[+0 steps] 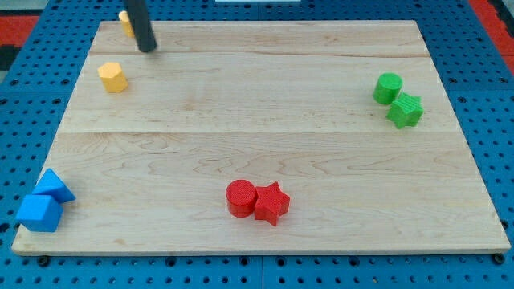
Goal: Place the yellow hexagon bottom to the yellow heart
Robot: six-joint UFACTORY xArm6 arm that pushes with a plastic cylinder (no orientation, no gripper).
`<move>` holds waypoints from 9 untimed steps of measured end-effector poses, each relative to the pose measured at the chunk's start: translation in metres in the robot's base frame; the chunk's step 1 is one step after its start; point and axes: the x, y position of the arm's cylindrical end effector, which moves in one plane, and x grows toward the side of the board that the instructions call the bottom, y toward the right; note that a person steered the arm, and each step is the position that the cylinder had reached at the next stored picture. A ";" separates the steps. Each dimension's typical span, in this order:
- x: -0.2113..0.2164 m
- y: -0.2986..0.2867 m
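The yellow hexagon [113, 77] lies near the board's upper left. A second yellow block, the yellow heart [126, 22], sits at the top left edge, mostly hidden behind the dark rod. My tip [147, 49] is moving over the board just below and right of the heart, and above and right of the hexagon, with a small gap to each.
A green cylinder [387, 87] and green star [405, 110] touch at the right. A red cylinder [240, 197] and red star [271, 203] touch at bottom centre. Two blue blocks [55, 186] [38, 213] sit at the bottom left corner of the wooden board [265, 136].
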 end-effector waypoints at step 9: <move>-0.015 -0.065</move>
